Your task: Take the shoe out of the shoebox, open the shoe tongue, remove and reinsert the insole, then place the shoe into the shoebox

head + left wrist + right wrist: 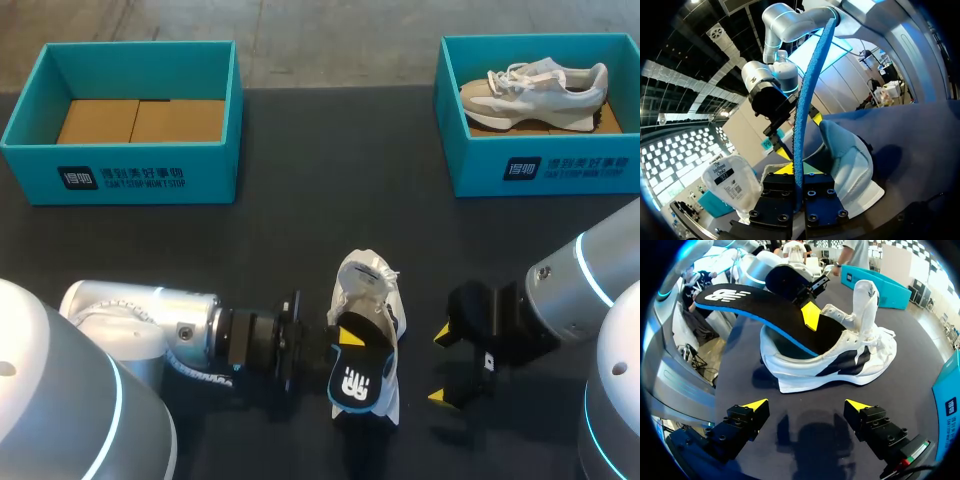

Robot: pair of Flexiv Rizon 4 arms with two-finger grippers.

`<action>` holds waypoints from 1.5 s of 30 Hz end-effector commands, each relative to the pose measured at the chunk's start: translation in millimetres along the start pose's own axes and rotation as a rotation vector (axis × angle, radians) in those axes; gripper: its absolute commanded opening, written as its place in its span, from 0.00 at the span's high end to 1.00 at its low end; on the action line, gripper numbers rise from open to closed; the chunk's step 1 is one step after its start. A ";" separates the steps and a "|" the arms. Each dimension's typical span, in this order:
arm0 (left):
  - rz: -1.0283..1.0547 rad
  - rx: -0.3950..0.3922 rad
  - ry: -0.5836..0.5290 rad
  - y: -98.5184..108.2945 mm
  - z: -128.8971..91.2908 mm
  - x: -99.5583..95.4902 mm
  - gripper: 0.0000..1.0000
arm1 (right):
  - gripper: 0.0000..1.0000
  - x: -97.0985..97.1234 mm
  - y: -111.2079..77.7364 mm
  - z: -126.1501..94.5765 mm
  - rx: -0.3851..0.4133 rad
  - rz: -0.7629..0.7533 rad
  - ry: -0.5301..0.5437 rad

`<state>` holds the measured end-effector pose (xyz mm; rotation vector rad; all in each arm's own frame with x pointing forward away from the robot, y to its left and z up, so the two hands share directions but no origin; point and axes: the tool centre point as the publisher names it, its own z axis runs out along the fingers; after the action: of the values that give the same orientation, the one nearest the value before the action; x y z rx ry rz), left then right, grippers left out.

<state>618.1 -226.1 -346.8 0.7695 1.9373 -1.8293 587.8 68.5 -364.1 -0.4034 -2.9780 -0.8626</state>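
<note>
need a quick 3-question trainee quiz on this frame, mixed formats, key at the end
1. True or false: the right pincer is shut on the white shoe.
2. What holds the insole? A) the left pincer B) the right pincer C) nothing
3. Fill in: the beige shoe lies in the ___ shoebox, choosing between the left shoebox and the right shoebox.

Key
1. False: it stands open beside the white shoe, touching nothing.
2. A: the insole's heel end is raised while its front end is inside the white shoe.
3. right
</note>
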 end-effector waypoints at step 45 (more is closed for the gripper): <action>0.112 -0.006 0.079 -23.1 5.8 -3.2 0.75 | 0.00 1.6 -0.5 -1.0 0.000 0.000 -0.002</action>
<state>609.4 -233.2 -333.1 0.9414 1.8889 -1.7675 587.8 68.5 -364.1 -0.4034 -2.9780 -0.8626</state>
